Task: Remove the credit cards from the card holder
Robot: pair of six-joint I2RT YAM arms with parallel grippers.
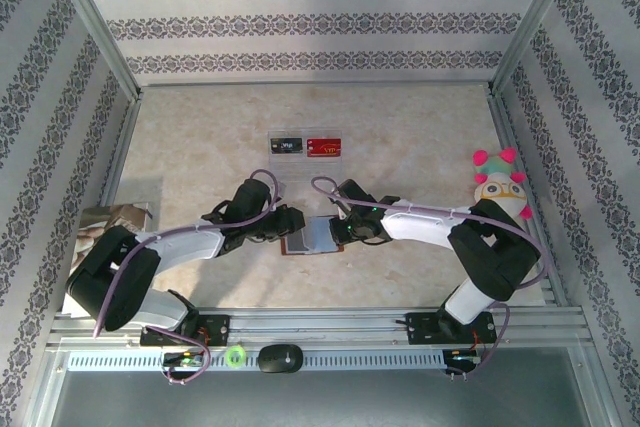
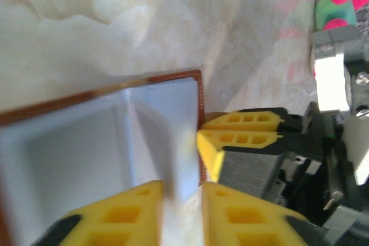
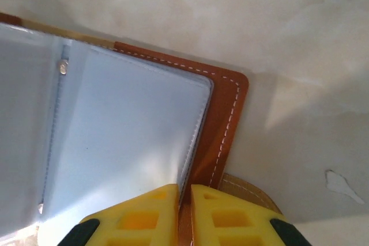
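The brown leather card holder [image 1: 315,237] lies open on the table between my two grippers, its grey-blue lining [image 2: 86,142] facing up. My left gripper [image 1: 290,227] is at its left side, the jaws slightly open with a leaf of the lining [image 2: 173,159] rising between them. My right gripper [image 3: 184,200] is slightly open at the card holder's right edge [image 3: 222,125], with the snap tab [image 3: 248,191] beside it. Farther back, a red credit card [image 1: 323,147] and a black credit card [image 1: 286,145] lie side by side on a clear tray [image 1: 300,172].
A plush toy [image 1: 498,187] with pink tufts stands at the right, close to my right arm. A crumpled brownish object [image 1: 110,222] sits by the left wall. Patterned walls and a metal frame enclose the table.
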